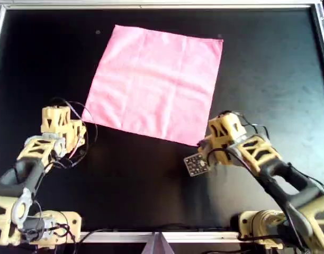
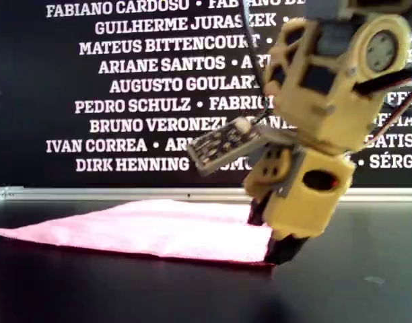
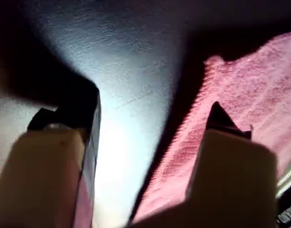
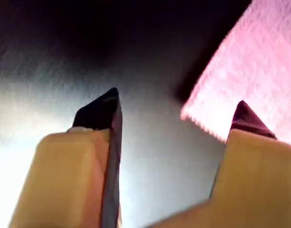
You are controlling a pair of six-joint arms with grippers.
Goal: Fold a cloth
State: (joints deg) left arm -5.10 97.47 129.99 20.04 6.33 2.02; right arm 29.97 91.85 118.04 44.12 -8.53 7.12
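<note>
The pink cloth (image 1: 156, 82) lies flat and spread out on the black table, turned slightly askew. My first gripper (image 1: 208, 138) is open and low at the cloth's near corner on the overhead view's right. In the first wrist view (image 3: 152, 102) one fingertip (image 3: 220, 116) is over the cloth (image 3: 259, 90) and the other is over bare table. The exterior view shows this gripper (image 2: 272, 232) at the corner of the cloth (image 2: 159, 229). My second gripper (image 1: 62, 123) is open just beside the cloth's near corner on the overhead view's left. In the second wrist view (image 4: 178, 99) that corner of the cloth (image 4: 259, 66) sits by one fingertip.
The black table (image 1: 151, 180) has a metal rim (image 1: 151, 5) along its far side and its other edges. A small circuit board (image 1: 196, 164) hangs off the first arm's wrist. A dark banner with white names (image 2: 145, 87) stands behind the table in the exterior view.
</note>
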